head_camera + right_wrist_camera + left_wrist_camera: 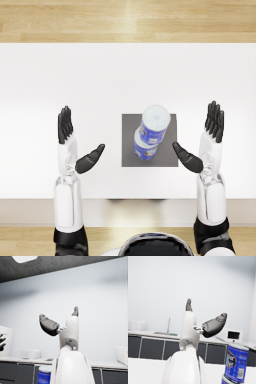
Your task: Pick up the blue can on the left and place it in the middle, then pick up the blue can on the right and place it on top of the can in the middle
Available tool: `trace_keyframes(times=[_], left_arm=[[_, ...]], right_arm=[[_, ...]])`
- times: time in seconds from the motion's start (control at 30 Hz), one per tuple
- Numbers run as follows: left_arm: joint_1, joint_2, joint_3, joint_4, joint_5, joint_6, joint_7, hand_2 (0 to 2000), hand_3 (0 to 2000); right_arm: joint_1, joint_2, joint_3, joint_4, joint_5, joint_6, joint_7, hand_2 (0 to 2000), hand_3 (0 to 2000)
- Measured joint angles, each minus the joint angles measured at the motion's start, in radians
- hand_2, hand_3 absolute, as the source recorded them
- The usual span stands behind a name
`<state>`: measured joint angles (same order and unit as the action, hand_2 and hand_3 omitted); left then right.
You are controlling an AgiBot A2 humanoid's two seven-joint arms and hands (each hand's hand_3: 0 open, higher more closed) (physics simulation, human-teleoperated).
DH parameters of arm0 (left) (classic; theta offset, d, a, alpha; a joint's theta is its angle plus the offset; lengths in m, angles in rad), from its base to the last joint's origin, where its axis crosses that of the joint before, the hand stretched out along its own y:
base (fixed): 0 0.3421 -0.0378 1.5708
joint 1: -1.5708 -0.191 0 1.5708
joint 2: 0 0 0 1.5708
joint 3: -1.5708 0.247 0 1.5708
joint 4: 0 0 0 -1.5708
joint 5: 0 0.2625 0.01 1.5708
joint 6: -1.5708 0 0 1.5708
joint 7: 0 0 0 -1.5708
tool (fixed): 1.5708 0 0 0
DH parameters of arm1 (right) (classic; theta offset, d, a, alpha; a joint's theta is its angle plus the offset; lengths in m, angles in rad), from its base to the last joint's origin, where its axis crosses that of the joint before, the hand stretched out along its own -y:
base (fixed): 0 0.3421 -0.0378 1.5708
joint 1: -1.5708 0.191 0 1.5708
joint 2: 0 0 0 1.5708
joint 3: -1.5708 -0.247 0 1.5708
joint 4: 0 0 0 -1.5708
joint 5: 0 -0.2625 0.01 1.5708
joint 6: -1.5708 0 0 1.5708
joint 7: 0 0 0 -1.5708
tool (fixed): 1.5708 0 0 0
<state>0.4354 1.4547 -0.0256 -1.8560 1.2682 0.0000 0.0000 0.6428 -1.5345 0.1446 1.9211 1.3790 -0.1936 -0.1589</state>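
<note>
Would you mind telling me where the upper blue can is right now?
In the head view, the upper can stands on the lower can on the grey mat, mid-table, between both open robot hands.

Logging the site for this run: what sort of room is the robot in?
Probably a kitchen: a sink with a faucet and a microwave on a counter over dark cabinets.

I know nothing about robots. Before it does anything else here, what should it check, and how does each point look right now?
1. Top blue can sits on the lower blue can: ok.
2. Stack stands on the grey mat: ok.
3. Stack is straight: cannot tell; the top can looks offset in the head view.
4. Left hand holds nothing, clear of the cans: ok.
5. Right hand holds nothing, clear of the cans: ok.
</note>
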Motion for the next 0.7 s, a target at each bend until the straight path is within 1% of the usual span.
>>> trace_keyframes(times=[0.03,0.1,0.2,0.37,0.5,0.7], left_arm=[[0.011,-0.002,-0.019,0.001,0.000,0.000,0.000,0,0],[0.024,-0.004,-0.056,0.004,0.000,0.000,0.000,0,0],[0.027,-0.005,-0.110,0.012,0.000,0.000,0.000,0,0],[0.004,0.001,-0.165,0.033,0.000,0.000,0.000,0,0],[-0.006,0.004,-0.176,0.043,0.000,0.000,0.000,0,0],[-0.008,0.005,-0.180,0.046,0.000,0.000,0.000,0,0]], right_arm=[[-0.010,0.001,-0.030,0.008,0.000,0.055,0.045,0,0],[-0.031,0.000,-0.089,0.021,0.000,0.122,0.100,0,0],[-0.068,-0.003,-0.164,0.026,0.000,0.167,0.137,0,0],[-0.115,-0.009,-0.215,-0.005,-0.001,0.189,0.155,0,0],[-0.130,-0.011,-0.217,-0.037,-0.001,0.192,0.158,0,0],[-0.134,-0.011,-0.217,-0.047,-0.001,0.193,0.159,0,0]])
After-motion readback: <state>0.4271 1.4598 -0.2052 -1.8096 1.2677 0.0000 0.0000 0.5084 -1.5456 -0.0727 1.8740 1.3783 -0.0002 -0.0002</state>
